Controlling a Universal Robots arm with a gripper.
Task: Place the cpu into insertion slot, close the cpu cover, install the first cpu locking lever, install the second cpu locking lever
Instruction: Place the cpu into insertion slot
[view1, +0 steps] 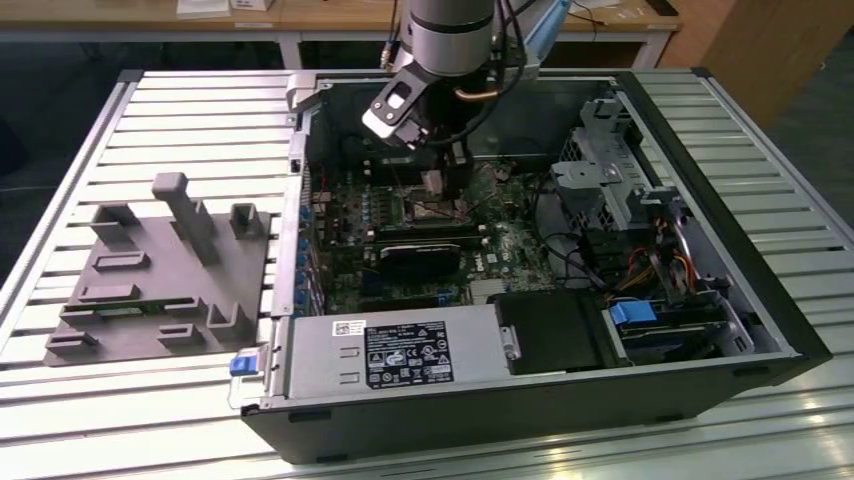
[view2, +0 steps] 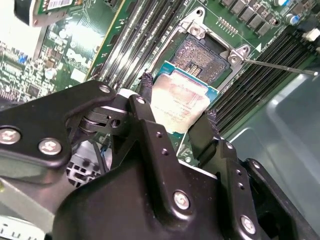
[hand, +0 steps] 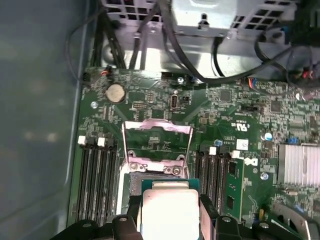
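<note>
Over green circuit board (hand: 150, 100), tool (view2: 177, 100) tight on the faintly printed cpu (hand: 169, 212) by the insertion slot (view2: 202, 52).

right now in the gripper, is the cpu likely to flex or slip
The cpu looks flat and metal-topped, so probably stiff and light. The gripper pinches only its thin edges, so it may slip or tilt if bumped. Fine contacts in the insertion slot suggest it is fragile underneath.

Shows the cpu (hand: 170, 217) clamped in the gripper (hand: 170, 201), over the insertion slot (hand: 131, 186), with the cpu cover (hand: 157, 131) tilted up beyond it, on a green circuit board (hand: 150, 102).
</note>
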